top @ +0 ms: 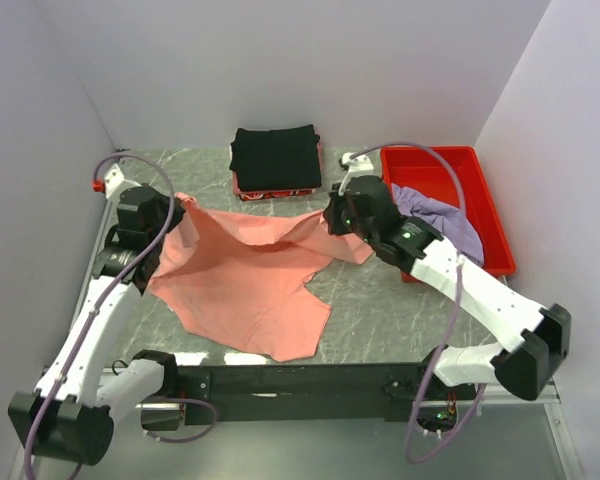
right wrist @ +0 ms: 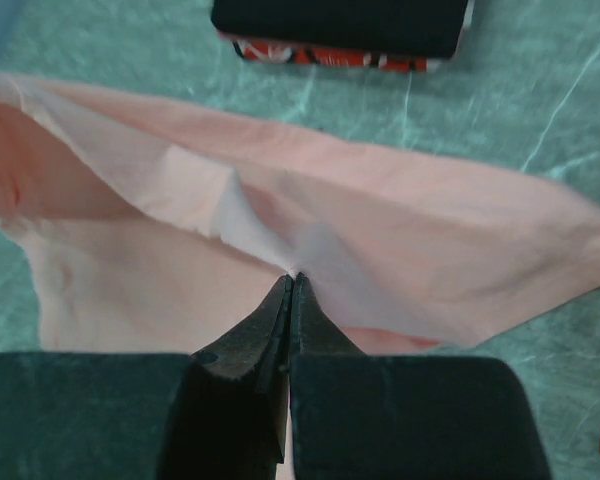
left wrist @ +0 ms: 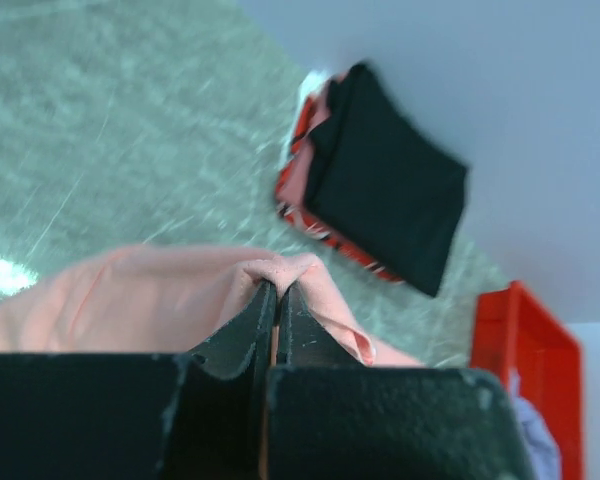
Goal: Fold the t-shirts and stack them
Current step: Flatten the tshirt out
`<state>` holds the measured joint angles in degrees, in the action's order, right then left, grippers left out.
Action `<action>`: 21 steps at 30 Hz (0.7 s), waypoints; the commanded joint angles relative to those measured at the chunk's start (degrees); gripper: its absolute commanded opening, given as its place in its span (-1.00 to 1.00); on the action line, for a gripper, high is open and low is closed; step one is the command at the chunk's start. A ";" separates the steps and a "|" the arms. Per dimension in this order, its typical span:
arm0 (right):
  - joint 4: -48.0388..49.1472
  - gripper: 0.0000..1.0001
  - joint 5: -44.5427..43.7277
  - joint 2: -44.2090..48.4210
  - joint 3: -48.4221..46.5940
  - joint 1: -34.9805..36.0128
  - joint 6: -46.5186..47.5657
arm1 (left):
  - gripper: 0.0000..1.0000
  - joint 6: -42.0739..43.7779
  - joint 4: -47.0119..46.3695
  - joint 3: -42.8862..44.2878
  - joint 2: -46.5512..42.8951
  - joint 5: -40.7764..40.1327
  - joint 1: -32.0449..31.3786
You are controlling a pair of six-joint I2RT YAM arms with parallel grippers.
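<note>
The salmon-pink t-shirt [top: 245,285] hangs stretched between both grippers, its lower part resting on the table. My left gripper [top: 180,203] is shut on its left corner; in the left wrist view the cloth [left wrist: 130,300] bunches over the closed tips [left wrist: 276,287]. My right gripper [top: 330,217] is shut on its right edge; in the right wrist view the cloth [right wrist: 380,230] spreads from the closed tips [right wrist: 292,278]. The black t-shirt [top: 275,157] lies in a neat rectangular fold at the back centre. The lavender-purple t-shirt [top: 440,215] lies crumpled in the red tray [top: 485,190].
The black fold rests on a red-and-white patterned item [top: 270,193], also seen in the left wrist view [left wrist: 310,215]. The red tray stands at the back right. White walls close in left, right and back. A dark rail [top: 300,380] runs along the near edge.
</note>
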<state>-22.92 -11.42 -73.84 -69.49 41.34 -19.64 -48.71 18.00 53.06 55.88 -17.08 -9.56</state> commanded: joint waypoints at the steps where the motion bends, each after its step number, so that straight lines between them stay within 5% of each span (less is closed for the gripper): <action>1: 2.70 -1.00 -2.99 5.90 -2.84 -0.30 1.27 | -0.99 2.04 -1.74 3.98 -3.93 -2.17 0.25; 10: -0.11 -1.00 -2.37 11.00 5.76 -0.30 0.04 | -0.99 0.55 1.86 -7.69 -7.36 8.82 0.25; 15: -2.39 -1.00 -5.71 10.04 8.32 -0.38 -0.22 | -0.99 -2.62 3.80 -14.21 -10.43 7.94 0.25; 21: -1.60 -1.00 -8.35 10.56 4.47 -0.39 0.13 | -0.99 -5.34 5.82 -11.14 -14.56 -0.05 0.16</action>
<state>-26.48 -16.03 -64.93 -60.86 41.25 -19.66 -51.96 25.12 37.89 44.25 -12.29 -9.56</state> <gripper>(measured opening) 0.007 0.022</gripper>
